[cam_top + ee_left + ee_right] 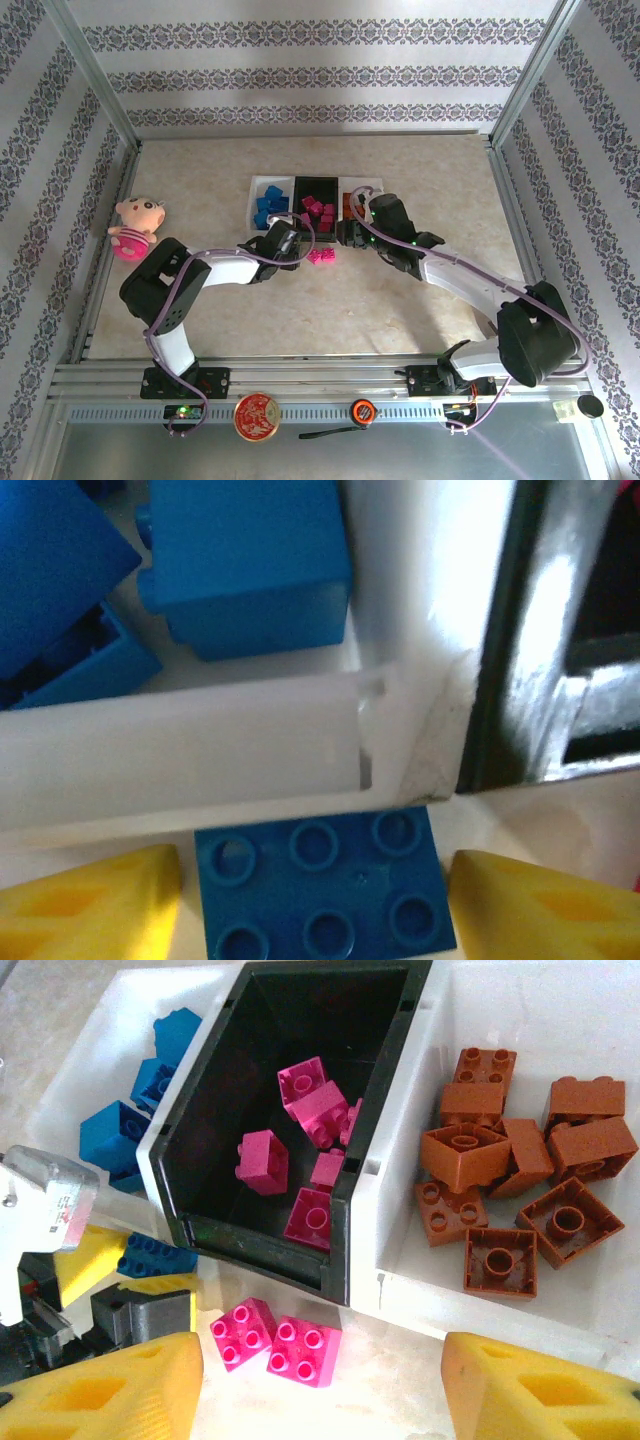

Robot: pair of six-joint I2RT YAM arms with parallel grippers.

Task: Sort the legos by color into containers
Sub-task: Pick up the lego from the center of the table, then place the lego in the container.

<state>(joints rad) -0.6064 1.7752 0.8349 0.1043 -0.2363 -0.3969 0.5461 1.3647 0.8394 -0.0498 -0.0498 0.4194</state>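
Observation:
A blue lego lies studs-up on the table against the near wall of the left white container. My left gripper is closing on its two ends. Other blue legos lie inside that container. My right gripper stands open near two pink legos, which sit on the table in front of the black container. Pink legos lie in the black container and orange legos in the right white container. From above, both grippers sit at the row's near side.
A pink plush doll sits at the table's left edge. Metal frame posts and patterned walls ring the table. A round medallion and a small orange disc rest on the front rail.

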